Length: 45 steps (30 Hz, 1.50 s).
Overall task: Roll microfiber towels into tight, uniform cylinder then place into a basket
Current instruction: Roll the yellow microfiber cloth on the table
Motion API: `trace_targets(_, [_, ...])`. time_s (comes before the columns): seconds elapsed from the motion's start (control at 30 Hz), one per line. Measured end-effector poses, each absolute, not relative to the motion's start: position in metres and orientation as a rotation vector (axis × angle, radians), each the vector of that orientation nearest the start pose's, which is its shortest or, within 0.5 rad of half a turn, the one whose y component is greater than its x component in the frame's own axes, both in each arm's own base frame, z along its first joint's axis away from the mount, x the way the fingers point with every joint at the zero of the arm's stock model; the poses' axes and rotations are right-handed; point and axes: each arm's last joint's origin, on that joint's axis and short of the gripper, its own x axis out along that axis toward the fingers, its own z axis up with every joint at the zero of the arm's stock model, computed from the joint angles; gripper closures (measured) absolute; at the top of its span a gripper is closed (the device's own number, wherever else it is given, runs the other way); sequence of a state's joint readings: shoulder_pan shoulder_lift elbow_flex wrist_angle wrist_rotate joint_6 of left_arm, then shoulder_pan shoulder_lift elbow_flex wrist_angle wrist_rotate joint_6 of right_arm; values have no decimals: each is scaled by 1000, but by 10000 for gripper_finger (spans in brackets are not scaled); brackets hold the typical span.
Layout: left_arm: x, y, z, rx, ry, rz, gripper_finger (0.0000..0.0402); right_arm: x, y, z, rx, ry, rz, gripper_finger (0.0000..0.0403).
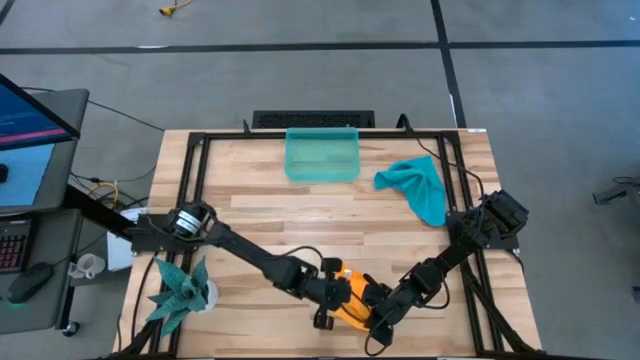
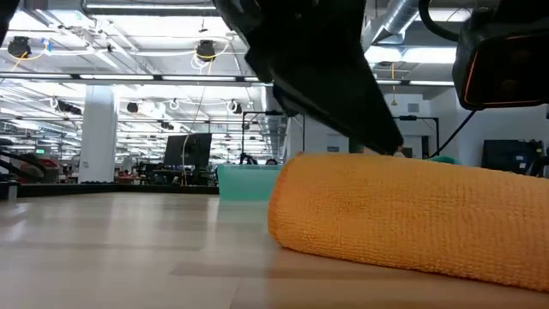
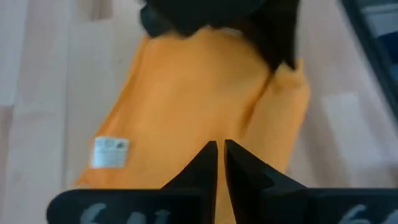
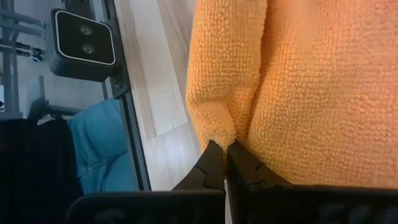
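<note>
While the orange towel point(image 1: 352, 300) lies folded at the table's point(image 1: 260, 210) six o'clock edge, both claws are closed: left claw point(image 1: 330, 293) moving above it, right claw point(image 1: 385, 312) pinching a fold at three. Basket point(image 1: 322, 155) waits at twelve.

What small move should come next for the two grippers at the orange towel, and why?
Probably hold the orange towel with the right gripper while the left moves to roll it up. It still looks broad and folded at the table's near edge, the left gripper is shut above it and the right gripper on it, and the basket sits at the far edge.
</note>
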<state>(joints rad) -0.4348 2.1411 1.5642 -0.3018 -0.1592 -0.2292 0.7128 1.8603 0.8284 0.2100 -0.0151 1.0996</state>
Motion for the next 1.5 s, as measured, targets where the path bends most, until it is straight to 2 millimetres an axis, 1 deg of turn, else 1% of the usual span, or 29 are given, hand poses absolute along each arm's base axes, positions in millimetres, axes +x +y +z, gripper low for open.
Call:
trace_targets(0.1, [417,-194,160,5,929,-195,381,256,221,106,711,1053,175,392])
trace_targets(0.17, [418,-201,153,-34,936,-226,381,256,221,106,710,1054,174,392])
trace_targets(0.27, [412,-206,141,-9,989,-189,381,256,221,106,711,1053,175,392])
trace_targets(0.33, [411,-207,137,-4,1002,-160,381,256,221,106,713,1052,177,392])
trace_targets(0.5, [410,-204,140,42,985,-109,381,256,221,107,720,1049,173,392])
trace_targets(0.57, [409,-204,145,59,971,-105,381,256,221,107,722,1050,171,392])
trace_targets(0.67, [403,-206,157,86,967,-83,381,256,221,107,722,1049,171,392])
trace_targets(0.77, [392,-215,168,130,952,-59,381,257,221,106,721,1050,169,392])
trace_targets(0.83, [385,-228,174,149,931,-96,381,256,221,106,720,1052,169,392])
trace_targets(0.9, [378,-242,174,176,917,-143,381,256,221,106,720,1051,169,392])
trace_targets(0.97, [374,-253,165,190,920,-172,381,256,221,106,721,1051,169,392])
trace_targets(1.03, [373,-258,153,216,942,-187,381,256,221,106,722,1050,171,392])
trace_targets(1.17, [384,-261,139,196,905,-285,381,256,221,107,735,1049,161,392])
trace_targets(1.3, [387,-255,132,210,931,-257,381,257,221,106,733,1044,154,392])
trace_targets(1.5, [388,-253,133,236,909,-194,381,257,221,106,733,1043,154,392])
